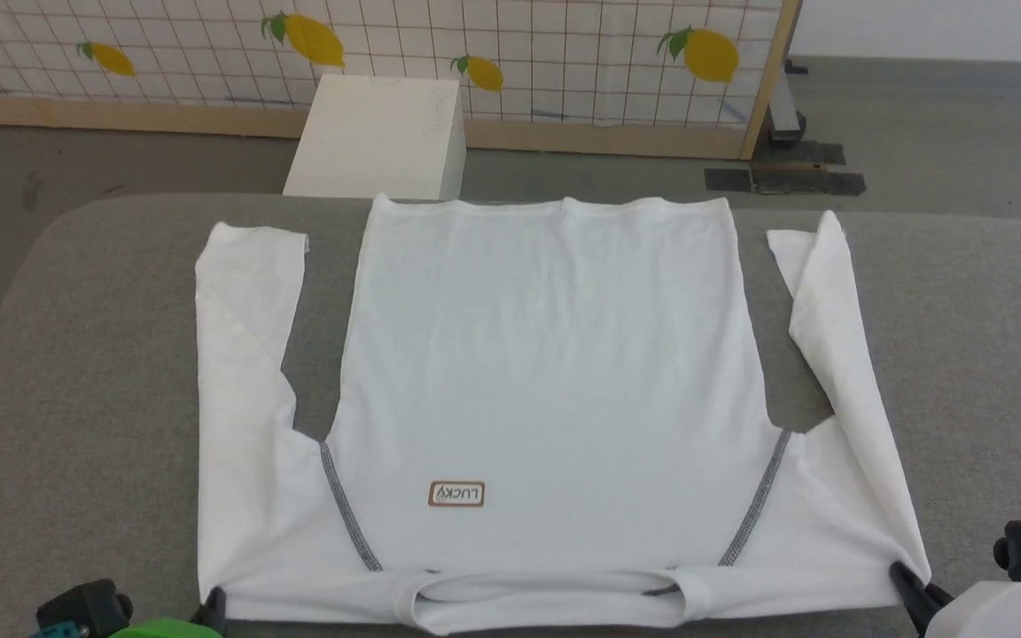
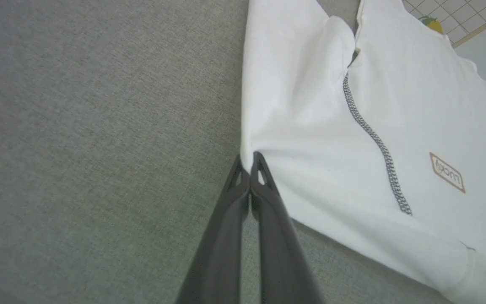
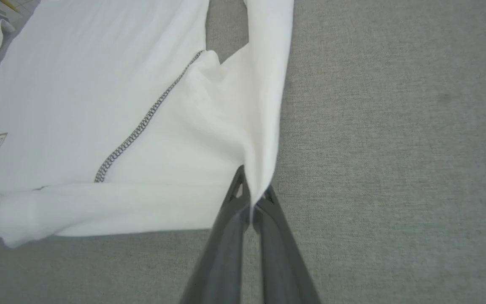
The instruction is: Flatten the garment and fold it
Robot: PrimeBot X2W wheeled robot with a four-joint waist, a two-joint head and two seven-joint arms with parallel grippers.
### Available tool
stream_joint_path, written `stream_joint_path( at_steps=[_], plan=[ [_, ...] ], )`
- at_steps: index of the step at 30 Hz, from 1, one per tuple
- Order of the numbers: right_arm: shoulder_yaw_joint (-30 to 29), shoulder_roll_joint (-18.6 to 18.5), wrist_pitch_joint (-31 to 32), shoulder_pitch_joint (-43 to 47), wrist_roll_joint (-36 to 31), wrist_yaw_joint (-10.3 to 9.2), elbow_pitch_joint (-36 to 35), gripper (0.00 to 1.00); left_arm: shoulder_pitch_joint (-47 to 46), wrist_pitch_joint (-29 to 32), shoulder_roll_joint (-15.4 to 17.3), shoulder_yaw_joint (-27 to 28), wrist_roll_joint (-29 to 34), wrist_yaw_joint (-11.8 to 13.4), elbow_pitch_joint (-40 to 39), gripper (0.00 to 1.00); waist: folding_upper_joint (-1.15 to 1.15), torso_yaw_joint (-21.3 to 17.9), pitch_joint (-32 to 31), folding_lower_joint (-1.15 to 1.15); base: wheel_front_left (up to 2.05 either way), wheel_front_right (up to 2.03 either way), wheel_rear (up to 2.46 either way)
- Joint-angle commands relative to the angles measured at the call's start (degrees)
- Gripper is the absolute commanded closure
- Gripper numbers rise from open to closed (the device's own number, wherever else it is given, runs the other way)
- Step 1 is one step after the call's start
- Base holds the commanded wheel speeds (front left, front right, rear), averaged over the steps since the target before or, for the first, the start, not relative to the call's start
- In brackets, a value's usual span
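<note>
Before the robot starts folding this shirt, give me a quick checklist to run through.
1. Left gripper shut on the shirt at its near corner: ok.
2. Right gripper shut on the other near corner: ok.
3. Shirt body flat on the table: ok.
4. Right sleeve flat: not ok, folded over lengthwise.
5. Far hem fully on the table: cannot tell.

The garment point(image 1: 555, 372) lies spread flat on the surface point(image 1: 76, 372), collar nearest the robot, hem at the far edge, a sleeve along each side. The left claw point(image 1: 212, 606) pinches its near left corner, the right claw point(image 1: 905, 580) its near right corner. Behind the surface, a box point(image 1: 378, 137) stands on the floor point(image 1: 120, 159), before a partition point(image 1: 564, 53).
</note>
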Motion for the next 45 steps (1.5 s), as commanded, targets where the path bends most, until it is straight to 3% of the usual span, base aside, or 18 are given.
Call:
stream_joint_path(
  at_steps=[1,6,12,13,14,15,16,24,28,31,35,45],
  plan=[
    [-1.27,-0.59,1.71,0.95,-1.02,-0.16,-1.49,1.0,1.51,0.89,1.85,1.33,0.07,1.74,-0.92,1.0,0.0,0.11,-0.84,0.01,0.0,0.0,0.0],
    [1.62,-0.53,10.45,1.75,-4.03,-0.16,-5.64,1.0,2.29,7.14,2.9,-1.53,0.37,2.38,-3.39,1.0,0.0,-0.42,-0.48,0.01,0.0,0.0,0.0],
    [7.28,-1.04,18.18,-0.64,-7.91,-0.16,-1.37,1.0,0.18,10.93,2.83,-4.63,1.7,3.56,0.58,1.0,0.0,-1.08,-0.53,0.01,0.0,0.0,0.0],
    [7.54,-1.03,18.48,-0.92,-7.98,-0.16,-0.4,1.0,-0.18,10.92,2.59,-4.72,1.6,3.65,1.05,0.79,0.0,-1.05,-0.55,0.01,0.0,0.0,0.0],
    [7.71,-1.01,18.53,-1.14,-8.02,-0.16,0.63,0.66,-0.52,10.89,2.47,-4.85,1.62,3.72,1.55,0.0,0.0,-0.97,-0.63,0.01,0.0,0.0,0.0],
    [7.7,-1.0,18.33,-1.27,-8.02,-0.16,1.2,0.51,-0.73,10.81,2.44,-4.75,1.61,3.87,1.78,0.0,0.0,-0.92,-0.68,0.01,0.0,0.0,0.0],
    [7.59,-0.96,17.84,-1.37,-7.77,-0.16,1.71,0.0,-0.88,10.66,2.5,-4.44,1.57,4.12,1.94,0.0,0.0,-0.87,-0.76,0.01,0.0,0.0,0.0],
    [0.34,-0.57,12.86,-1.67,-1.8,-0.16,-2.94,0.0,-0.68,6.5,4.75,0.06,2.12,5.36,-4.89,0.0,0.0,-0.92,-1.7,0.01,0.0,0.0,0.0],
    [-5.66,-0.52,9.38,-5.71,1.09,-0.16,-5.0,0.0,-2.89,-3.64,6.46,1.17,5.66,2.7,-8.7,0.0,0.0,-1.07,-1.17,0.01,0.0,0.0,0.0],
    [-8.11,-0.51,6.46,-12.27,-0.05,-0.16,-4.72,0.0,-5.91,-16.12,7.34,1.07,9.57,-0.48,-9.18,0.0,0.0,-1.23,0.47,0.01,0.0,0.0,0.0],
    [-8.44,-1.56,5.74,-21.7,-2.91,-0.16,-0.77,0.0,-9.15,-27.16,7.38,0.06,13.45,-2.89,-8.35,0.0,0.0,-1.08,4.33,0.01,0.0,0.0,0.0],
    [-8.17,-5.4,6.01,-49.47,-14.05,-0.16,19.34,0.0,-16.51,-29.42,3.44,-0.48,17.48,-6.36,-9.33,0.0,0.0,0.56,18.01,0.01,0.0,0.0,0.0]
  ],
)
